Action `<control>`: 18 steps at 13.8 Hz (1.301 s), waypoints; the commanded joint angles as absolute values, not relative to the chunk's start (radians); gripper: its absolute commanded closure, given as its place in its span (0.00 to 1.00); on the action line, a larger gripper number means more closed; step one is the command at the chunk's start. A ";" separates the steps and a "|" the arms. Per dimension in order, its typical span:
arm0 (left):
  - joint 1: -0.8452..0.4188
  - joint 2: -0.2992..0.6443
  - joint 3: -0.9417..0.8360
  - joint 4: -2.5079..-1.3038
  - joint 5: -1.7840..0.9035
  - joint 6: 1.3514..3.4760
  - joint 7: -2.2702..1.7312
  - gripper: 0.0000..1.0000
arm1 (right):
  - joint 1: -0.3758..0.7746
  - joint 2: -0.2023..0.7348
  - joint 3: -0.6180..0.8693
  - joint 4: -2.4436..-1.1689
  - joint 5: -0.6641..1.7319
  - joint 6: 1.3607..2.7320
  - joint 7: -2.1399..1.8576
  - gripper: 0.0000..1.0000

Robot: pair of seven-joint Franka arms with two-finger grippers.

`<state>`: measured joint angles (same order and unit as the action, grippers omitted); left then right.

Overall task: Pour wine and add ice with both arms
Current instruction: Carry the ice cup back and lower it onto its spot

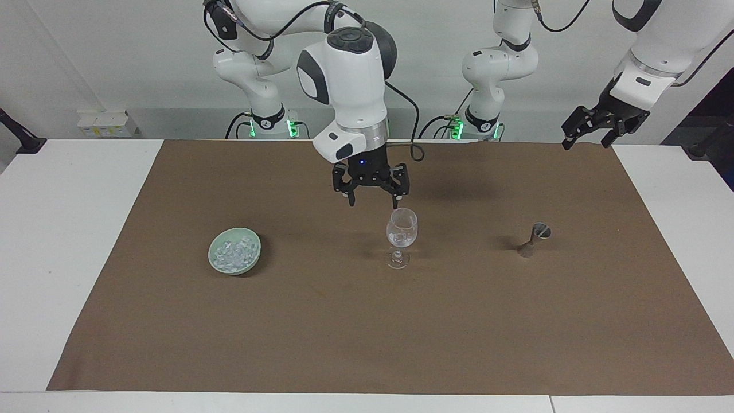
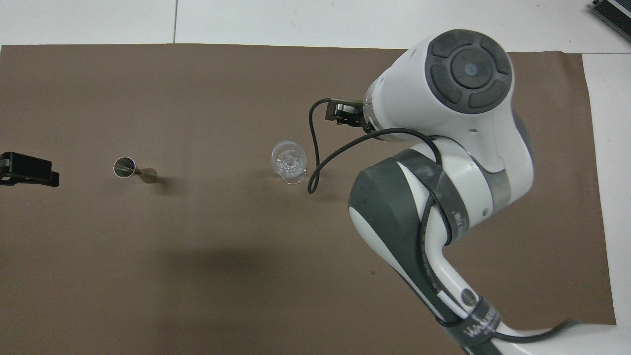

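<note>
Overhead, the right tool (image 1: pixel 373 198) hangs empty, spread, pointing down.

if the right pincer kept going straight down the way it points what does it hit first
Most likely the bare brown mat. The right pincer, open and empty, points down just beside the wine glass, toward the ice bowl end. Depth is uncertain, so one fingertip might graze the glass rim.

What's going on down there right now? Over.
Right gripper open, empty, above the mat beside the wine glass. Left gripper open, waiting at its table end. Ice in green bowl. Nothing blocking.
</note>
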<state>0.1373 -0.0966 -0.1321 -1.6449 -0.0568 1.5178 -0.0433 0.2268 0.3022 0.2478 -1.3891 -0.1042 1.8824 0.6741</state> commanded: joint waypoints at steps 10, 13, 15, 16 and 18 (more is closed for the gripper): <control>0.137 -0.100 -0.129 -1.632 -0.066 1.496 -0.044 0.00 | 0.038 0.114 0.198 -1.644 -0.104 1.868 0.295 0.00; 0.137 -0.100 -0.129 -1.632 -0.066 1.496 -0.044 0.00 | 0.037 0.017 0.172 -1.736 -0.094 1.870 0.264 0.00; 0.137 -0.100 -0.129 -1.632 -0.066 1.496 -0.043 0.00 | 0.029 -0.011 0.170 -1.744 -0.072 1.833 0.252 0.00; 0.137 -0.100 -0.130 -1.632 -0.066 1.496 -0.043 0.00 | 0.012 -0.015 0.170 -1.744 -0.061 1.821 0.226 0.00; 0.137 -0.100 -0.130 -1.632 -0.066 1.496 -0.043 0.00 | -0.005 -0.028 0.163 -1.743 -0.034 1.812 0.157 0.00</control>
